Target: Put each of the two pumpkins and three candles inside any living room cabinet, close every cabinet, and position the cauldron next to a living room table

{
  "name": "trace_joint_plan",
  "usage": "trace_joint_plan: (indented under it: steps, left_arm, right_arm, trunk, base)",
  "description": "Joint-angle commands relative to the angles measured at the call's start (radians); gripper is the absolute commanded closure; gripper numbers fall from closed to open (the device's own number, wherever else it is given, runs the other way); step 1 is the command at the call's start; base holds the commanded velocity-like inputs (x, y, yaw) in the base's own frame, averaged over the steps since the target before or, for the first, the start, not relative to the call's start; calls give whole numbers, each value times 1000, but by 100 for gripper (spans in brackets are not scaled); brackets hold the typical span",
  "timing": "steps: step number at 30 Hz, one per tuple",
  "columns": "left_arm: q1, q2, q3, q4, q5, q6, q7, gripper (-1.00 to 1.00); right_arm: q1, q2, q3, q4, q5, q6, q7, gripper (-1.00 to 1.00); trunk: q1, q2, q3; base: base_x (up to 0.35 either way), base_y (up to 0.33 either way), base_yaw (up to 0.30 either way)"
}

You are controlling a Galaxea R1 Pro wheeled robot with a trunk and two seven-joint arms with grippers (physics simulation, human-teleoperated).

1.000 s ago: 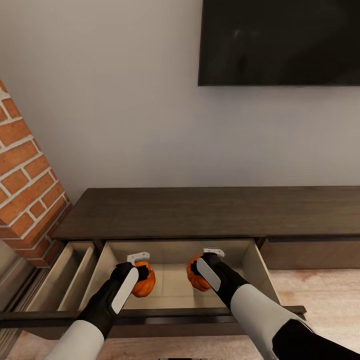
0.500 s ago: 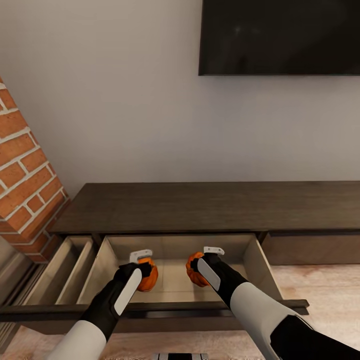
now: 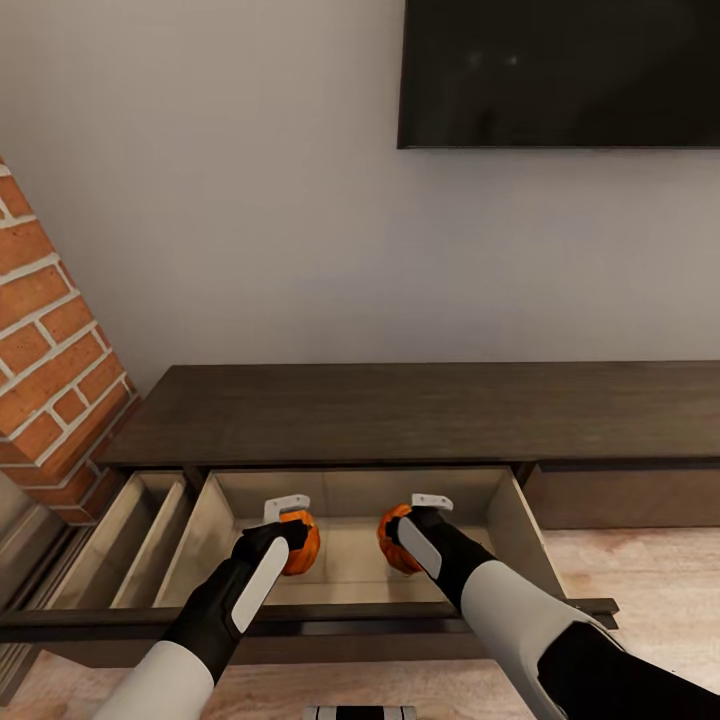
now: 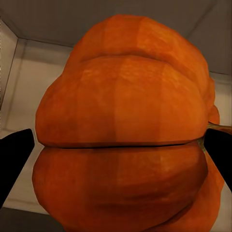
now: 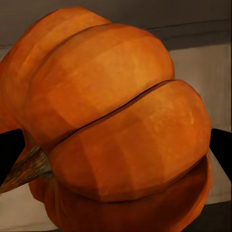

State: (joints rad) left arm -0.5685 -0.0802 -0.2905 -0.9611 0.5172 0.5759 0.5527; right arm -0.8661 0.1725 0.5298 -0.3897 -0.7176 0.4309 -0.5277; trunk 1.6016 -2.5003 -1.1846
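The long dark-brown cabinet (image 3: 420, 415) stands against the wall with a wide drawer (image 3: 350, 560) pulled open. Both pumpkins are down inside that drawer. My left gripper (image 3: 288, 525) is shut on the left pumpkin (image 3: 303, 543), whose ribbed orange body (image 4: 121, 130) sits between the dark fingertips (image 4: 14, 159) in the left wrist view. My right gripper (image 3: 415, 520) is shut on the right pumpkin (image 3: 394, 540), seen close up (image 5: 111, 125) with its brown stem (image 5: 26, 169) to one side. Both pumpkins are near the drawer floor; whether they touch it I cannot tell.
A second, narrower drawer (image 3: 130, 545) stands open left of the wide one. A brick column (image 3: 50, 350) rises at the left. A dark TV screen (image 3: 560, 70) hangs on the wall above the cabinet. Wooden floor (image 3: 640, 570) lies at the right.
The camera tilted down slightly at first. Both grippers held the pumpkins at about the same place in the open drawer.
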Motion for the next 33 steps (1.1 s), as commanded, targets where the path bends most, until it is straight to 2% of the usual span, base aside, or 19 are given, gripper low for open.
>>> trace_joint_plan:
  steps: [1,5,10,19,20,21,33]
  left_arm:
    - [-1,0,-2,-1,11,1,10,100]
    - [-1,0,-3,-1,12,1,10,100]
    - [-1,0,-2,2,13,1,9,100]
    - [-1,-1,-3,-1,12,1,9,100]
    - [-1,-1,-3,-2,12,1,8,100]
    - [-1,-1,-3,-2,12,1,8,-100]
    - [-1,0,-3,-7,12,2,12,-100]
  right_arm:
    - [-6,-1,8,9,-12,-4,-7,100]
    - [-15,-1,9,31,-13,-26,7,100]
    - [-16,-1,9,39,-13,-29,16,100]
    - [-16,-1,9,58,-13,-29,17,100]
    - [-16,-1,9,59,-13,-29,17,-100]
    - [-16,-1,9,60,-12,-29,17,-100]
    - [-17,-1,9,60,-13,-29,17,-100]
  trunk:
    - [0,0,-1]
    - [0,0,-1]
    - [2,-2,-20]
    - [2,-2,-20]
    - [2,-2,-20]
    - [2,-2,-20]
    - [2,-1,-16]
  base:
    - [0,0,0]
    - [0,0,0]
    - [0,0,0]
    - [0,0,0]
    - [0,0,0]
    - [0,0,0]
    - [0,0,0]
